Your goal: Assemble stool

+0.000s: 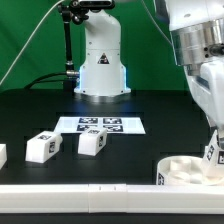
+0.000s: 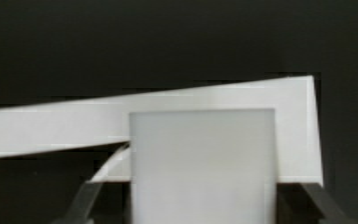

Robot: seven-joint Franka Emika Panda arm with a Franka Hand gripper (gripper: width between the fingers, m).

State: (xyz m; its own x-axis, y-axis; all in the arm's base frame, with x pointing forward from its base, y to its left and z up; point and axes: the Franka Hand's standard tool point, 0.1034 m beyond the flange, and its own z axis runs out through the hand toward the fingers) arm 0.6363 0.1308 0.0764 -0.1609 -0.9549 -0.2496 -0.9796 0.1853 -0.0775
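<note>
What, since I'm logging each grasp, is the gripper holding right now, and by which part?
A white stool leg; the gripper clamps it by two opposite side faces, close to the round seat.

You see the marker board point(image 1: 100, 125) in the middle of the tabletop point(image 1: 40, 108). In front of it, toward the exterior view's left, lie a first leg point(image 1: 92, 142) and a second leg point(image 1: 40, 147). The seat point(image 1: 172, 172) sits far right, with a third leg point(image 1: 213, 150) in the gripper.
</note>
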